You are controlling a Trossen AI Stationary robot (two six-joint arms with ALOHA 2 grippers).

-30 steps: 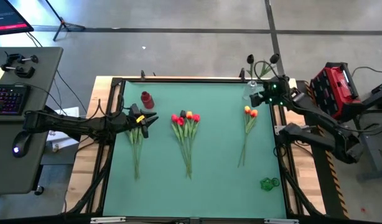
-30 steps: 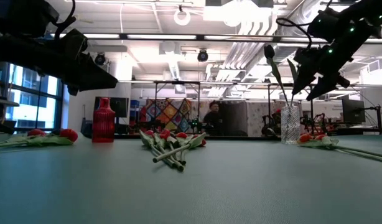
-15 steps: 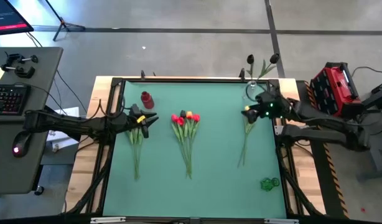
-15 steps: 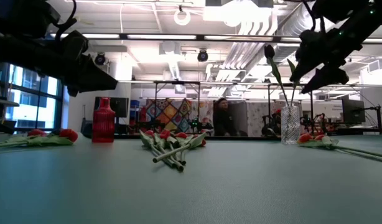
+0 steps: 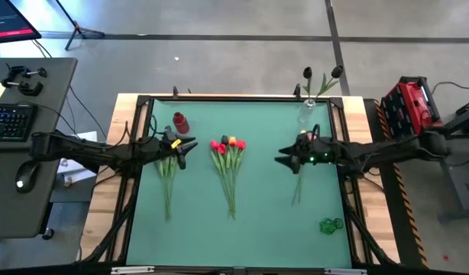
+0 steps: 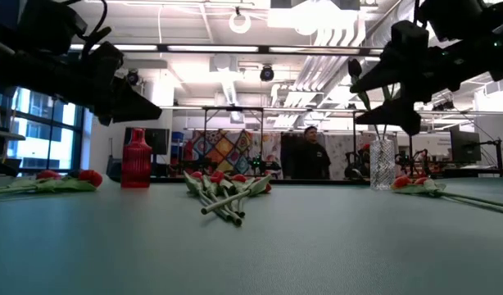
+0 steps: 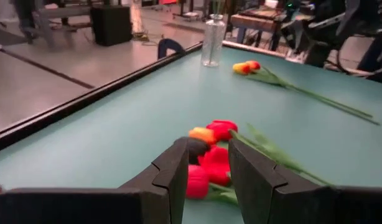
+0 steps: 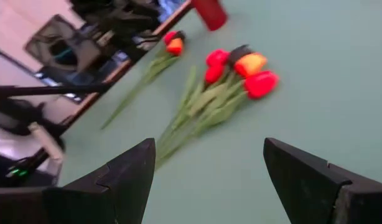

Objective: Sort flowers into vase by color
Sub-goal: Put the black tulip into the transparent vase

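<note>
High view: right claw [image 5: 286, 160], fingers spread wide and empty, hovers right of centre beside the orange flowers [image 5: 302, 174]. Left claw [image 5: 182, 145] sits left of centre above the worktop [image 5: 265, 221]; it is partly open and empty.

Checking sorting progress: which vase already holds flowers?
The clear vase at the table's far right corner; dark tulips stand in it. The red vase and green vase hold none.

overhead, table-level, two wrist views
</note>
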